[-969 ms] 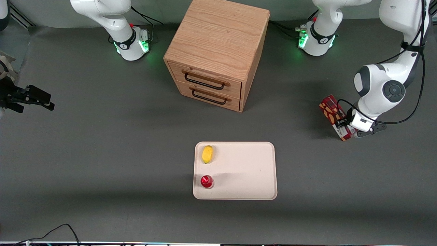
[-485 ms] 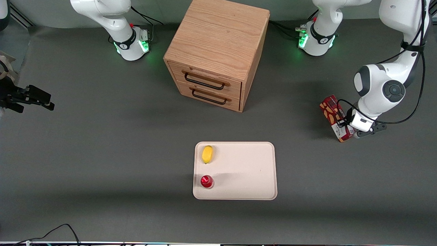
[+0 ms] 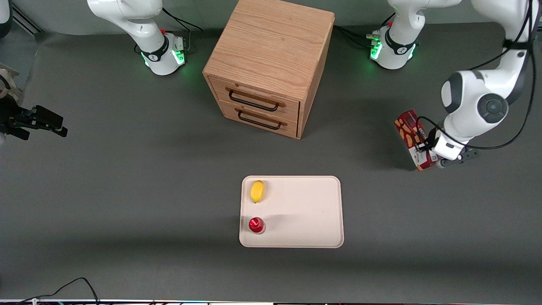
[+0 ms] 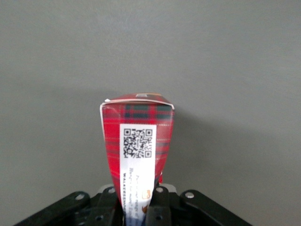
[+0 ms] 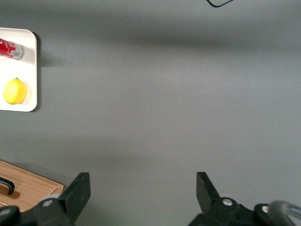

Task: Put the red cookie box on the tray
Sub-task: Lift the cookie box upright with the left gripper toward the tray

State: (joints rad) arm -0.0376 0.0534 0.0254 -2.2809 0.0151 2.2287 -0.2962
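Note:
The red cookie box (image 3: 410, 136), long and dark red with tan cookie pictures, hangs slightly above the table at the working arm's end. My left gripper (image 3: 426, 153) is shut on its white-labelled end. In the left wrist view the box (image 4: 138, 141) sticks out from between the black fingers (image 4: 161, 207), showing tartan print and a QR label. The cream-white tray (image 3: 305, 212) lies nearer the front camera, about mid-table, well apart from the box.
A yellow lemon (image 3: 257, 191) and a small red round-topped object (image 3: 256, 225) sit on the tray toward the parked arm's end. A wooden two-drawer cabinet (image 3: 269, 63) stands farther from the camera than the tray. Arm bases (image 3: 391, 46) glow green.
The left arm has risen a little, lifting the gripped cookie box slightly and shifting it a touch away from the front camera. Tray items have not moved.

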